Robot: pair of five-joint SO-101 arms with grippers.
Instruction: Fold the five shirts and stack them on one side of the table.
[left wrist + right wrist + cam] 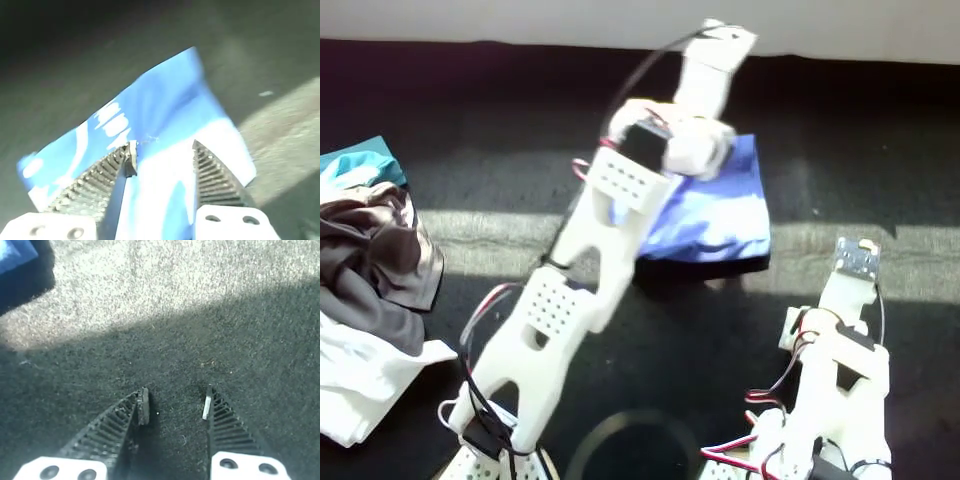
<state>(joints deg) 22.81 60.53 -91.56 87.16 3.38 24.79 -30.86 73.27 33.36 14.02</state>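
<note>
Your left gripper (pixel 162 147) hangs directly over the one folded blue shirt (pixel 720 215), its two fingers spread apart above the cloth. Your right gripper (pixel 175 400) sits near that shirt's corner, on the side toward the arm bases, with its fingers likewise apart over bare tabletop (pixel 880 130). Well apart from the blue shirt, on your left arm's side, three more lie crumpled together: one teal shirt (pixel 360 165), one grey shirt (pixel 380 250) and one white shirt (pixel 360 380)
</note>
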